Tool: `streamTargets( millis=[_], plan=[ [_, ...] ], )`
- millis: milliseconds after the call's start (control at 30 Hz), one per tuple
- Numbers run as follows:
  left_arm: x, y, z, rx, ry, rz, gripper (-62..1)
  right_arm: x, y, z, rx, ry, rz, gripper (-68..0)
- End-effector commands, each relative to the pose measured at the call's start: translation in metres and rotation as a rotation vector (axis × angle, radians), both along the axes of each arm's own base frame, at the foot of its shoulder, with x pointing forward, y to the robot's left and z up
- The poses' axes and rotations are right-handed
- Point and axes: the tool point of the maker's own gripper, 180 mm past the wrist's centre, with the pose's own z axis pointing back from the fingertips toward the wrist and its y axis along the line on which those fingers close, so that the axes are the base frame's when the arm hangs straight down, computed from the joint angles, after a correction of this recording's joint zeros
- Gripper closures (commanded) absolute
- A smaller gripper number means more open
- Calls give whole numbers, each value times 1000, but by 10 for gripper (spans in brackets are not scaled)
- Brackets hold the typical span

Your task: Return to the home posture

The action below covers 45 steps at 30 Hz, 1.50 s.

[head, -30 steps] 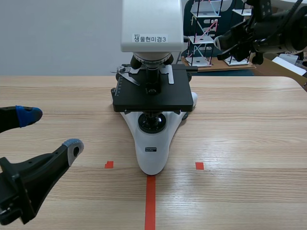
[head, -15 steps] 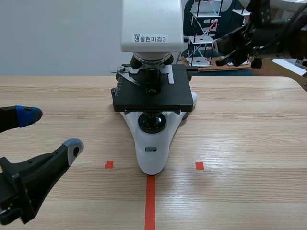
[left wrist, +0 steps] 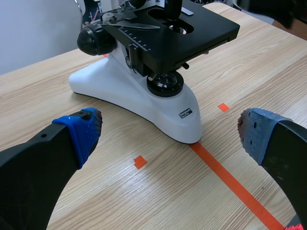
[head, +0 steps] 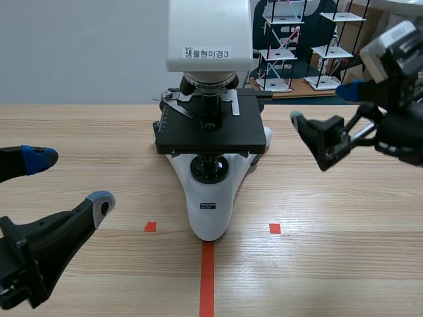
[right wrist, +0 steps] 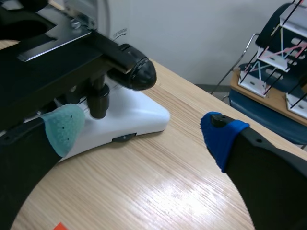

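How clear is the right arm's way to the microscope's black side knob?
Probably yes, clear. The right gripper is open beside the microscope, the black side knob lies just ahead of it, and nothing but bare table shows between.

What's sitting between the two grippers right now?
The microscope stands between the left gripper and the right gripper, both open and holding nothing. The scene view shows this best.
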Motion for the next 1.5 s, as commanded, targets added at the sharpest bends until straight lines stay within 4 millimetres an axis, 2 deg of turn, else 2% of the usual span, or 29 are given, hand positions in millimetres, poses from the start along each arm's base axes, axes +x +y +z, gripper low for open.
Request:
streamTargets(
  millis=[0,167,267,367,500,667,1067,1467],
  plan=[
    [1,-1,7,-18,-21,0,-598,-13,0,-3,3,-21,11,-565],
    [1,-1,7,-18,-21,0,-598,-61,11,-24,-63,-66,65,-568],
    [1,-1,7,-18,-21,0,-598,-84,22,-27,-47,-73,94,-582],
    [1,-1,7,-17,-21,0,-598,-102,36,-14,1,-93,125,-582],
    [1,-1,7,-18,-21,0,-598,-122,53,18,42,-162,162,-583],
    [1,-1,7,-18,-21,0,-598,-127,58,39,41,-205,172,-609],
    [1,-1,7,-18,-21,0,-598,-126,52,22,9,-110,132,-609],
    [1,-1,7,-18,-21,0,-598,-125,51,22,4,-109,130,-609]
  ],
)
